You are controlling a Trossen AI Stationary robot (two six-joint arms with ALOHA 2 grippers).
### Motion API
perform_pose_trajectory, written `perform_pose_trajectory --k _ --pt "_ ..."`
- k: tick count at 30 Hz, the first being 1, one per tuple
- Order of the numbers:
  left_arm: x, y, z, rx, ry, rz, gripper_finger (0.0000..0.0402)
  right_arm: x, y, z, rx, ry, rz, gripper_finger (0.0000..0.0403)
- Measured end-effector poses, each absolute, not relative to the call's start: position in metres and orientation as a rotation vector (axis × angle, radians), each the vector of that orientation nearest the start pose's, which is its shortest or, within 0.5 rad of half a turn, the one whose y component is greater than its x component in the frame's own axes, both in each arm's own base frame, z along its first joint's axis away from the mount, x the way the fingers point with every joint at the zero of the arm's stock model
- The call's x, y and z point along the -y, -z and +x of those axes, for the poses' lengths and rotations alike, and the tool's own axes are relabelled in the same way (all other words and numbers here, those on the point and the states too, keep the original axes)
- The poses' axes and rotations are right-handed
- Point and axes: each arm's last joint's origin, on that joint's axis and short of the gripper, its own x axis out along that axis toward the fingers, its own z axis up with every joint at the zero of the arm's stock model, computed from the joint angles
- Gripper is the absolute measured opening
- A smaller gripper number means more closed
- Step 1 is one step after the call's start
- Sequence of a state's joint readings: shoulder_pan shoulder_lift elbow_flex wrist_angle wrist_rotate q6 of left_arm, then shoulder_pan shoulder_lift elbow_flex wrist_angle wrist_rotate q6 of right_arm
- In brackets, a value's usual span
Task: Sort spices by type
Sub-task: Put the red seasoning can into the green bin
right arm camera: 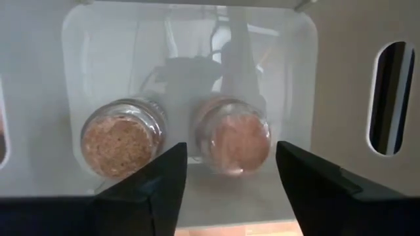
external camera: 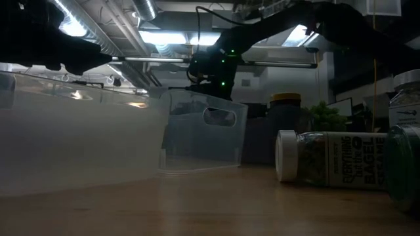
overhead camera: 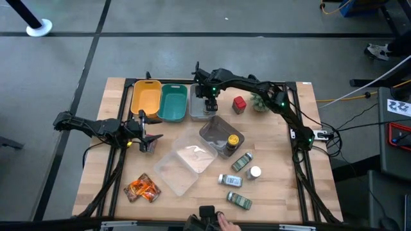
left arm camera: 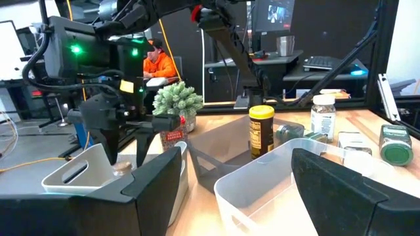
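My right gripper (overhead camera: 209, 102) points down into the grey bin (overhead camera: 194, 110) at the far side. It is open, with its fingers on either side of a tiny brown jar (right arm camera: 231, 134) that stands on the bin's floor. I see no touch. A second brown jar (right arm camera: 121, 137) stands beside the first. A red-lidded jar (overhead camera: 239, 104) lies right of the bin. My left gripper (overhead camera: 144, 135) waits open and level at the table's left. Orange foil packets (overhead camera: 142, 188) lie near left. Green-labelled jars (overhead camera: 241, 162) and white-capped bottles (overhead camera: 255, 172) lie near right.
Yellow bin (overhead camera: 146, 99) and teal bin (overhead camera: 172, 101) stand left of the grey one. A spiky green plant (overhead camera: 259, 101) is at the far right. Clear trays (overhead camera: 186, 163) fill the middle, and a dark tray (overhead camera: 212, 131) holds a yellow-lidded jar (overhead camera: 232, 141). A person's hand (overhead camera: 221, 221) shows at the near edge.
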State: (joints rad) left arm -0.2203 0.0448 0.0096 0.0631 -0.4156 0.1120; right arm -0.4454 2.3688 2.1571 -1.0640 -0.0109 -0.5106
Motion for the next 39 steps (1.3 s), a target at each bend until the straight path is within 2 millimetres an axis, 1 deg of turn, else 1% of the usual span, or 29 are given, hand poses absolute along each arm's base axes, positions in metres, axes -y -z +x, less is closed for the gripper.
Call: perform_pose_trajectory --k 6,8,11,17,21,28,31,33,35,39 --pt "0.010 -0.169 0.098 0.016 -0.197 0.103 0.0274 0.210 -0.203 0.441 -1.302 0.045 -0.145 0.0238" --pt "0.010 -0.169 0.098 0.015 -0.197 0.103 0.0274 0.210 -0.207 0.441 -1.301 0.046 -0.146 0.0238" --pt "0.010 -0.169 0.098 0.015 -0.197 0.103 0.0274 0.211 -0.222 0.441 -1.292 0.065 -0.162 0.0238" --pt "0.010 -0.169 0.098 0.016 -0.197 0.103 0.0274 0.208 -0.262 0.434 -1.283 0.099 -0.181 0.0238" --pt "0.010 -0.169 0.098 0.015 -0.196 0.103 0.0274 0.203 -0.280 0.423 -1.282 0.131 -0.167 0.0239" --pt "0.010 -0.169 0.098 0.016 -0.196 0.103 0.0274 0.190 -0.300 0.394 -1.433 0.087 -0.117 0.0239" --pt "0.010 -0.169 0.098 0.016 -0.196 0.103 0.0274 0.183 -0.312 0.381 -1.461 0.071 -0.051 0.0239" --pt "0.010 -0.169 0.098 0.015 -0.196 0.103 0.0274 0.179 -0.322 0.377 -1.423 0.063 -0.008 0.0239" --pt "0.010 -0.169 0.098 0.016 -0.196 0.103 0.0274 0.175 -0.336 0.370 -1.371 0.050 0.022 0.0239" --pt "0.010 -0.169 0.098 0.016 -0.196 0.103 0.0274 0.165 -0.366 0.354 -1.281 0.032 0.030 0.0239"
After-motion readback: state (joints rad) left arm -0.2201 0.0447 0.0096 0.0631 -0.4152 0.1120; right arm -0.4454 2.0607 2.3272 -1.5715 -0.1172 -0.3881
